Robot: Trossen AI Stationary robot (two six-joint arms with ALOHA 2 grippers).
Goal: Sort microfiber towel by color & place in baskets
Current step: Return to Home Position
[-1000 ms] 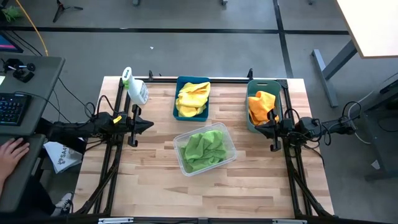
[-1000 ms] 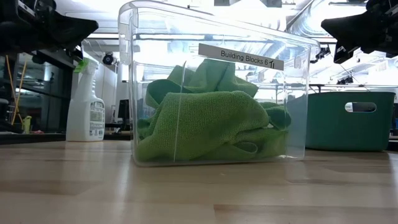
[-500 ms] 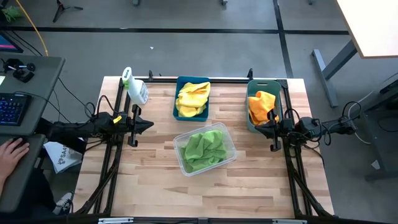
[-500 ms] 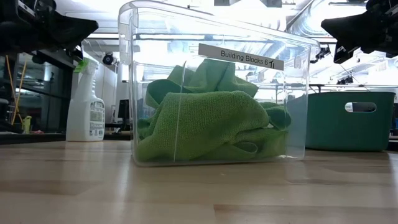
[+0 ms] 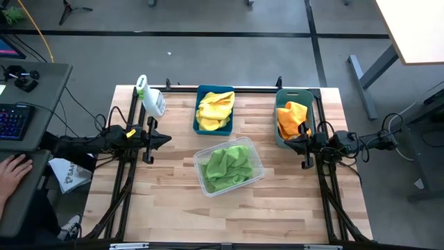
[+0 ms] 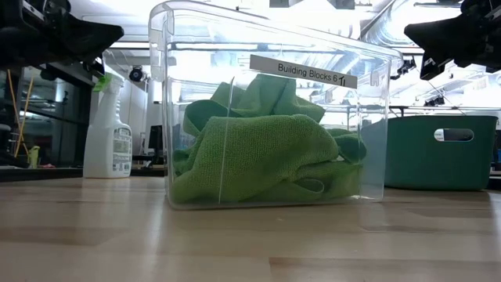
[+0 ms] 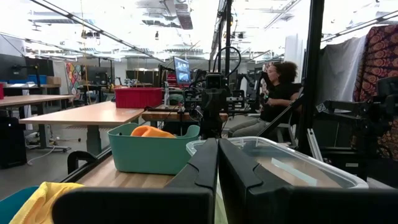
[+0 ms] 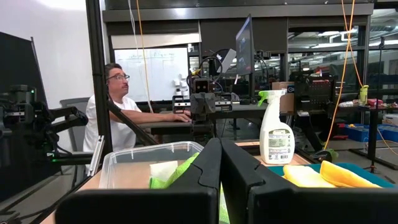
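Left gripper [image 5: 165,139] and right gripper [image 5: 287,139], both pinched shut and empty, face each other across the table [image 5: 173,208]. Between them stands the clear bin [image 5: 258,163] with the green towel [image 5: 227,165]. The blue bin [image 5: 196,111] holds the yellow towel [image 5: 214,110]. The teal bin [image 5: 295,92], just beside the right gripper, holds the orange towel [image 5: 291,117].

On the table [image 5: 173,208], the spray bottle [image 5: 151,99] stands far left, the far-centre basket [image 5: 196,114] right of it, the far-right basket [image 5: 295,92] beyond, the near-centre basket [image 5: 200,156] nearer; towels [image 5: 227,167] lie in each

Left arm [image 5: 104,141] black, yellow tag [image 5: 130,132] near wrist, black cables; right arm [image 5: 347,142] black, cabled; fingers [image 7: 202,169] dark, wedge-shaped.
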